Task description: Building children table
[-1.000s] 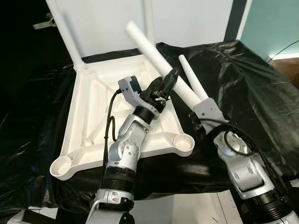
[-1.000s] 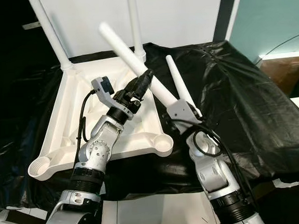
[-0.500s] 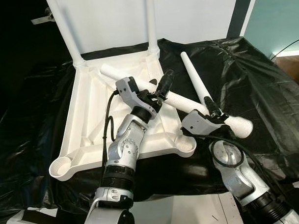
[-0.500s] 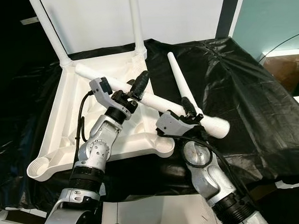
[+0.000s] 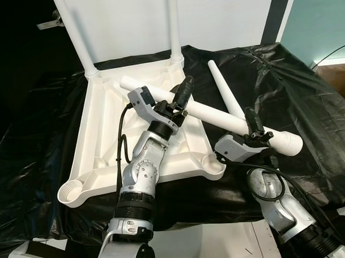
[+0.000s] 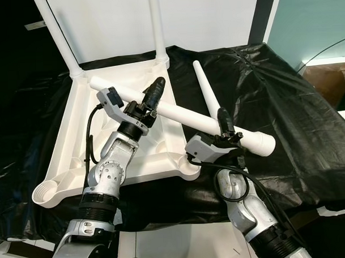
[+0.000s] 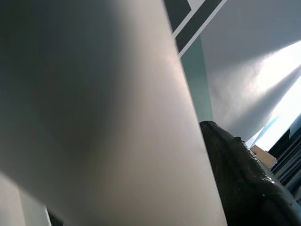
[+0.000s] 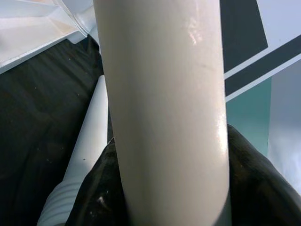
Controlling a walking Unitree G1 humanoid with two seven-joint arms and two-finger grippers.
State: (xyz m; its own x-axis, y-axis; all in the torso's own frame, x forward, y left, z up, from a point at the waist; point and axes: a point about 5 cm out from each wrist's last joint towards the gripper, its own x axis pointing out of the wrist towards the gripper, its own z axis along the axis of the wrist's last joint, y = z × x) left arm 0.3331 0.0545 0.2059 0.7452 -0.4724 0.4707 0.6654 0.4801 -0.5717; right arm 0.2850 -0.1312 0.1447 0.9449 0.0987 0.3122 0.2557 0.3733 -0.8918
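White plastic table leg (image 5: pixel 217 111), a long tapered tube, lies nearly level across the middle of the scene, held at two places. The left gripper (image 5: pixel 181 98) is clamped around the leg's narrower part, its black fingers (image 5: pixel 185 88) pointing away from the robot; in the left wrist view the pale tube (image 7: pixel 108 122) passes right beside one dark finger (image 7: pixel 244 183). The right gripper (image 5: pixel 253 126) is closed around the leg near its thick, ribbed end (image 5: pixel 289 143), and the right wrist view shows the tube (image 8: pixel 164 108) seated between the black finger pads (image 8: pixel 244 188). One second ago this leg stood steeply tilted, its narrow end high towards the far wall; half a second ago it had dropped low, and now it has slid slightly to the right, with the thick end further out over the black plastic sheet (image 5: pixel 307 101).

Under the leg's left half sits the upturned white plastic table top (image 5: pixel 105 137), ribbed underneath, with round sockets at its near corners (image 5: pixel 70 192). Two white legs already stand upright in its far corners (image 5: pixel 76 36) (image 5: pixel 173 27). A second loose white leg (image 5: pixel 222 85) lies on the sheet to the right of the table top, pointing away, unmoved since before.
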